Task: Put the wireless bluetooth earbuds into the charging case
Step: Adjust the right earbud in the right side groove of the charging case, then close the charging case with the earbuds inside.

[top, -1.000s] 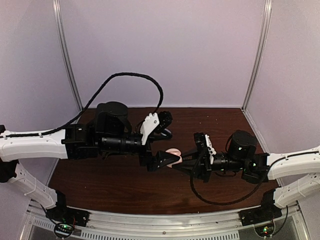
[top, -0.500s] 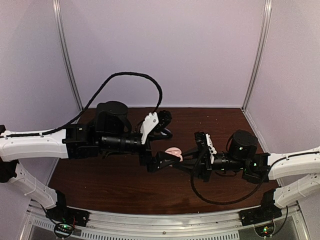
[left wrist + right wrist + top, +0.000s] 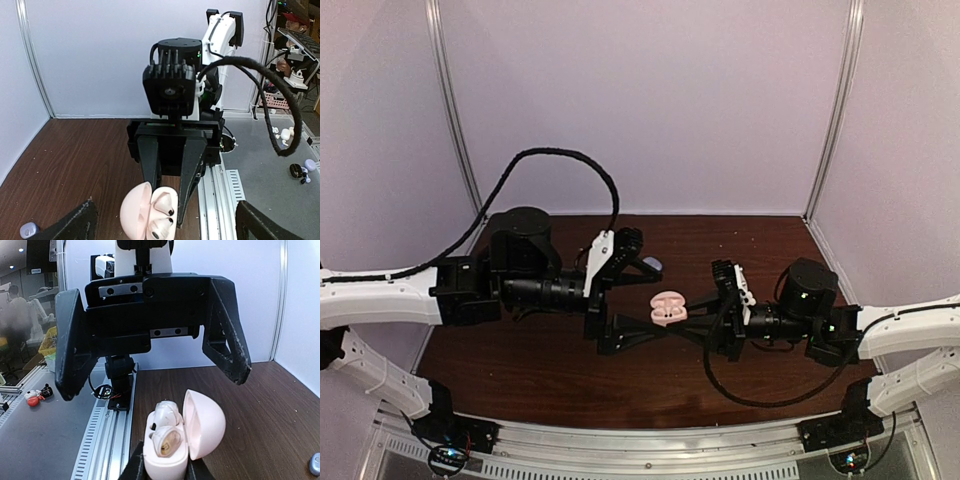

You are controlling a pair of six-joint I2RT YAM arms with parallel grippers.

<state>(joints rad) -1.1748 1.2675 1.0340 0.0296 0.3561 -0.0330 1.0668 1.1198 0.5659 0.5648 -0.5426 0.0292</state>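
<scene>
My right tool [image 3: 692, 325] clamps the pale pink plastic clamshell charging case [image 3: 166, 465], 2 cream earbuds [image 3: 166, 427] seated inside; my left tool [image 3: 648, 300] gapes just beyond. An off-centre push on its lid [image 3: 206, 422] could twist it loose.

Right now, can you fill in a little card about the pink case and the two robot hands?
thing: pink charging case
lid: lid open, swung to one side
inside: two pale earbuds sitting in the case
right gripper: shut on the bottom of the case
left gripper: open wide, facing the case, not touching it
underneath: dark wooden table
</scene>
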